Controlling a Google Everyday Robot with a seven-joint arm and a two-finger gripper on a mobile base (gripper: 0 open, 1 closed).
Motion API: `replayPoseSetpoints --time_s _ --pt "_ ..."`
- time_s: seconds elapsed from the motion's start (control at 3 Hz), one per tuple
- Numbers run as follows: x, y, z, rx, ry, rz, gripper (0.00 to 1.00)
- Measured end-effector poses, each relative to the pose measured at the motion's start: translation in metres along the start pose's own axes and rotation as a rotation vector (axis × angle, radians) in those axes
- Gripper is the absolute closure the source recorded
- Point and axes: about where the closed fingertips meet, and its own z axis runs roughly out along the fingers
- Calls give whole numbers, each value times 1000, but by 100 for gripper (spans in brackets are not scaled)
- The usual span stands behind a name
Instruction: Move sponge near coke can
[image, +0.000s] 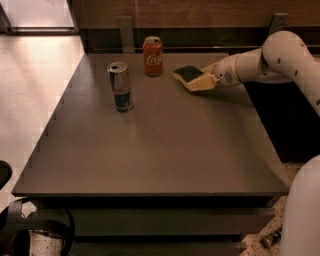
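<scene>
Worktop (150, 150): dark grey and fills most of the view. Its far edge meets a wooden wall, and the shelves beneath it are lost in shadow.
Arm (280, 55): white, extends from the right above the far right corner. Its upper part is cut off at the frame's right edge.
Slim can (120, 86): silver and blue, upright on the far left part. Label unreadable.
Coke can (153, 56): red-orange, upright near the far edge.
Sponge (187, 73): green top up, near the coke can's right side, with a gap between them. Cannot tell whether it touches the worktop or hangs just above it.
Claw (197, 81): cream, gripping the sponge's right end. Its outline blends into the pale foam.
</scene>
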Motion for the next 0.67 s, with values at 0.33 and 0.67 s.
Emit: replayPoseSetpoints --time_s 0.33,0.67 --pt "0 2 5 -8 1 0 53" --pt "0 3 7 -12 1 0 31"
